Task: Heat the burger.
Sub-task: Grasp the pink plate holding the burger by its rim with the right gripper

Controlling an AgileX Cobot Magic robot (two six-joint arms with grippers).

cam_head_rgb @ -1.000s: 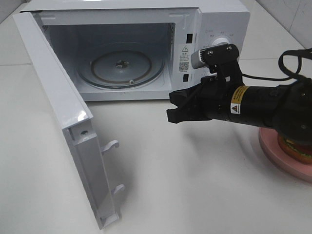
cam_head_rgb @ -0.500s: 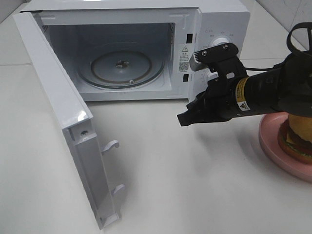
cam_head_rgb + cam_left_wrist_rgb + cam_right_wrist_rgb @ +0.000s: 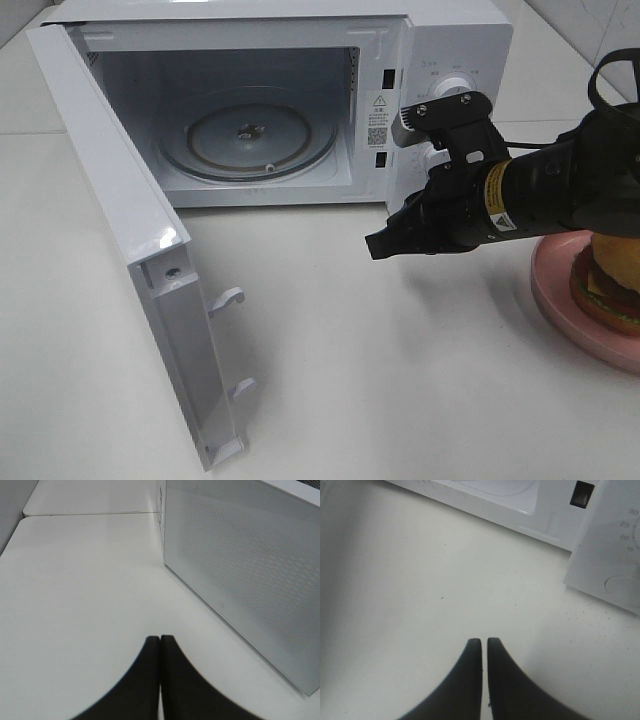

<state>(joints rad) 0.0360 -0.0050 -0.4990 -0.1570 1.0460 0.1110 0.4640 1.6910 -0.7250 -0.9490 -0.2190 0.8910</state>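
Exterior high view gives you, nearest, the white table (image 3: 400,400) and the near end of the microwave door (image 3: 110,200). The door stands wide open on the left, and its two latch hooks (image 3: 228,298) point to the right.

A little farther, on the right, you find the burger (image 3: 606,275) sitting on a pink plate (image 3: 560,305). It is at the right edge of the picture, partly covered by the right arm, and it is outside the oven.

The right gripper (image 3: 380,243) hangs above the table, between the plate and the open door and near the oven front, with its tips pointing left. In the right wrist view you see its fingers (image 3: 472,652) brought together with only a thin slit between them, holding nothing.

Farther back the microwave (image 3: 440,40) shows you its glass turntable (image 3: 250,135) in the cavity and a round knob (image 3: 452,88) on the right panel.

You see the left gripper (image 3: 160,641) only in the left wrist view. Its jaws are pressed together on nothing, over the table and beside a dotted white panel (image 3: 250,560) of the microwave.
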